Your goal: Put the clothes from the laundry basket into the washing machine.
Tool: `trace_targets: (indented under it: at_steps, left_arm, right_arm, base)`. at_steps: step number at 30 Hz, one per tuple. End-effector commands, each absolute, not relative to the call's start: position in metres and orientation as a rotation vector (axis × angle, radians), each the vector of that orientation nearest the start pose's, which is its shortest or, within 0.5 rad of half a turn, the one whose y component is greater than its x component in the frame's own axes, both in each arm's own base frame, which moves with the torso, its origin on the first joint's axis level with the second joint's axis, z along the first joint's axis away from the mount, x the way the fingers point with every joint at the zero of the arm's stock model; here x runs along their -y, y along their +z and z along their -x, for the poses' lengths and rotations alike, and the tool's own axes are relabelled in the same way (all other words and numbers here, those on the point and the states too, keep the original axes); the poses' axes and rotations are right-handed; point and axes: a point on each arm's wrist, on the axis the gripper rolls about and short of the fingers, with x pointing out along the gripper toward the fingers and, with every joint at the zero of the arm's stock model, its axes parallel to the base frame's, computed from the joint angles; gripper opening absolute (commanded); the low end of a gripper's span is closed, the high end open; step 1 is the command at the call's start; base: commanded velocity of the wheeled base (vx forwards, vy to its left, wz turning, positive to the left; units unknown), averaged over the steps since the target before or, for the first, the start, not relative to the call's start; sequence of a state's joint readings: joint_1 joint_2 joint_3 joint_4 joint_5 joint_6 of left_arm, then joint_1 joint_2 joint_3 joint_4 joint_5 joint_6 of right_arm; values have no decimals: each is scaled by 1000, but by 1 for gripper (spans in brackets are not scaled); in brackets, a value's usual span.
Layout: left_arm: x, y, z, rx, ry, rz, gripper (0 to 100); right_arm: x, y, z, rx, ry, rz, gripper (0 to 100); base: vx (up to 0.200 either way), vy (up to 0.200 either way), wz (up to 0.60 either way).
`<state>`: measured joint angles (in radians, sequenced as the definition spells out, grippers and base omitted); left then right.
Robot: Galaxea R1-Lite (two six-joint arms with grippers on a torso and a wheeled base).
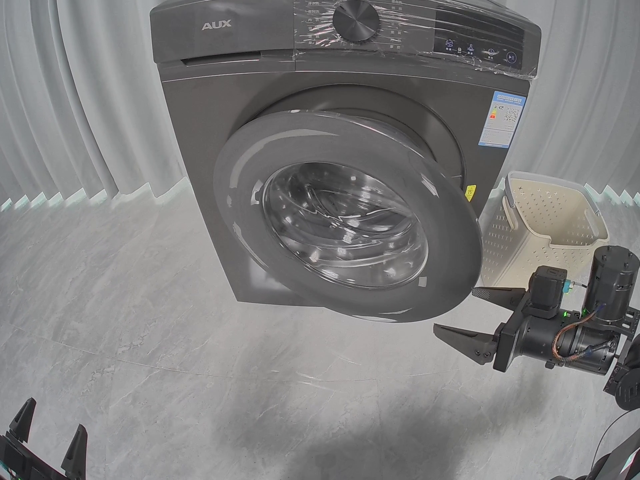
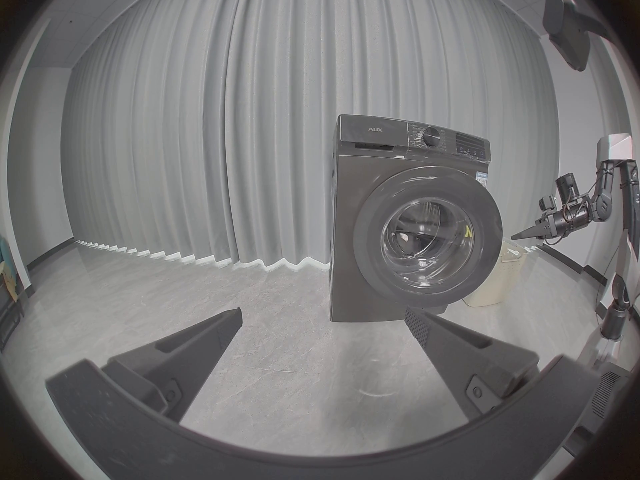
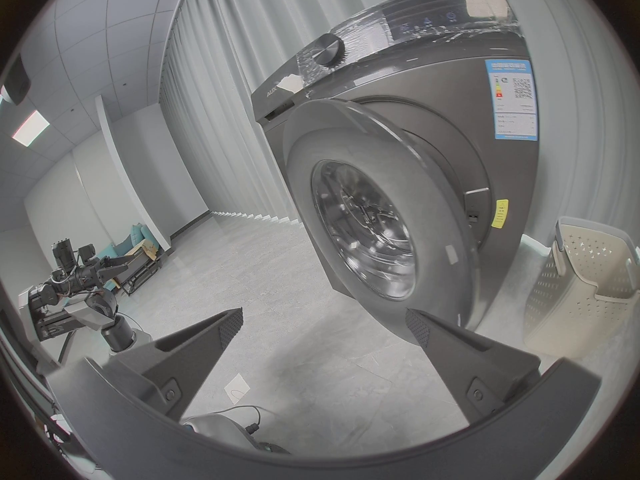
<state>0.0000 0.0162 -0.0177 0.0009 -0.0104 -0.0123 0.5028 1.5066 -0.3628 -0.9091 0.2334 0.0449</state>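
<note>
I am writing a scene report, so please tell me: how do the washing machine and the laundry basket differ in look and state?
The washing machine is dark grey and solid-walled; the laundry basket is cream and perforated. The washing machine is far taller than the laundry basket. The washing machine's door stands swung partly open; the laundry basket is simply open on top. Both stand on the floor, side by side.

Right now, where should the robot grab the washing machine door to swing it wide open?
Grab the door by its free rim on the basket side, coming from the robot's right. That edge stands off the washing machine, leaving a gap for one finger behind it; the other edge looks hinged. The right gripper, fingers open, sits nearest.
</note>
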Motion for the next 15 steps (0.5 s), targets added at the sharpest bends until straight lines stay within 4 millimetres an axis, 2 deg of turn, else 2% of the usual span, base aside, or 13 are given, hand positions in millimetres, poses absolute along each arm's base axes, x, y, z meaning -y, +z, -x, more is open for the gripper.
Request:
trace_targets:
  at_steps: [1,3,15]
  left_arm:
    - [0,76,23,-2,-11,12,100]
    - [0,76,23,0,-12,21,100]
    - [0,76,23,0,-12,23,100]
  right_arm:
    - [-112,144,-192,-270,731,-8,100]
    - [-115,144,-190,-273,746,-5,100]
    - [-123,141,-183,-286,794,0,100]
  base:
    - [0,0,0]
    - [0,0,0]
    - [200,0,0]
